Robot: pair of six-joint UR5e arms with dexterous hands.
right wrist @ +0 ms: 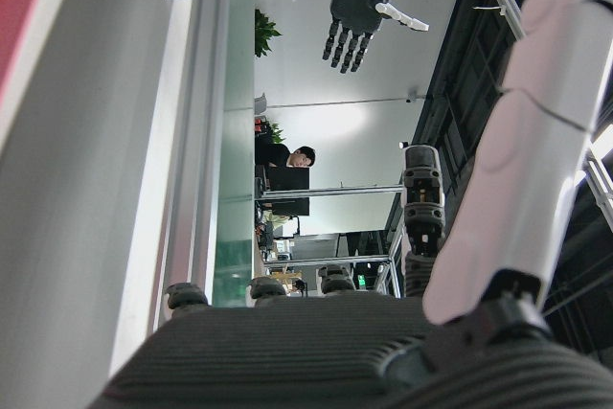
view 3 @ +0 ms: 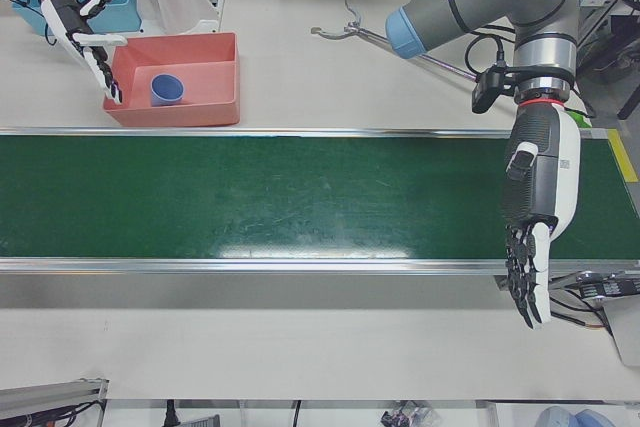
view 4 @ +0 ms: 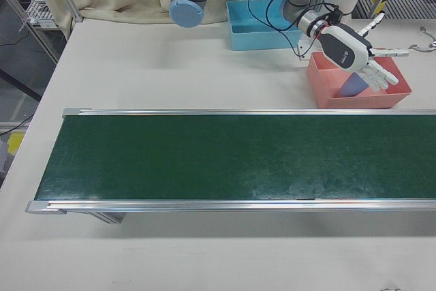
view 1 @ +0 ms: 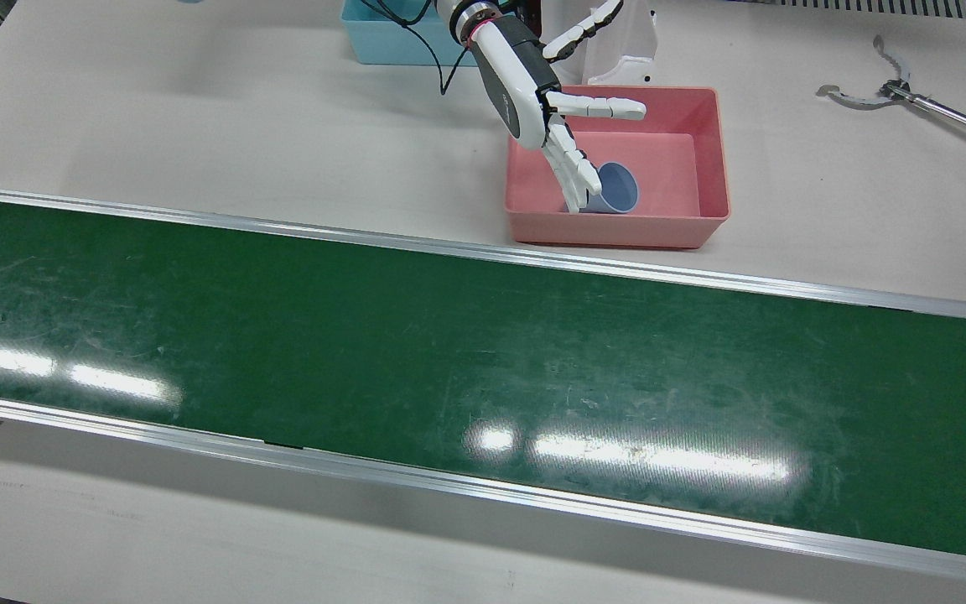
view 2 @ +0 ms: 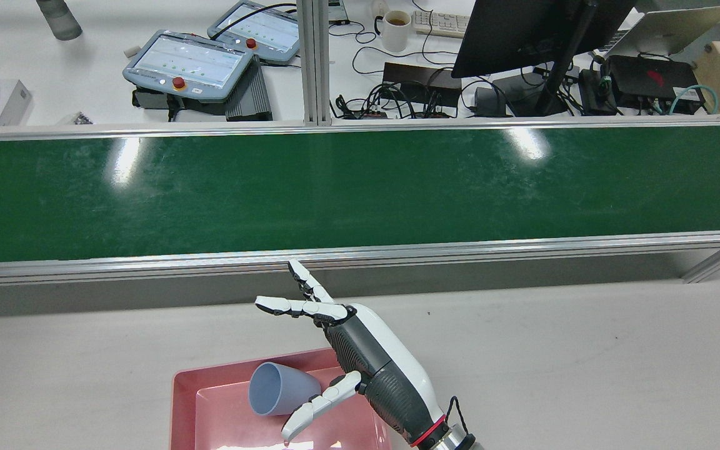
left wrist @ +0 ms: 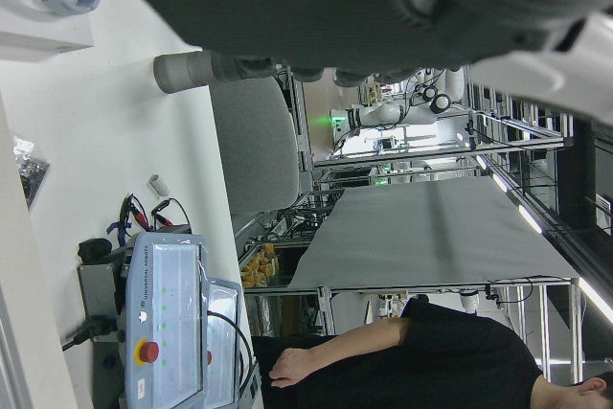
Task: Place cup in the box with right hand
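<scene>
The cup (view 1: pixel 617 188) lies on its side inside the pink box (view 1: pixel 714 151), just beside your right hand's (view 1: pixel 533 92) fingertips (view 1: pixel 584 178); the hand is spread and holds nothing; lift straight up, clear of the box's near wall, without nudging the cup; the left hand (view 3: pixel 538 209) hangs empty, well away.
</scene>
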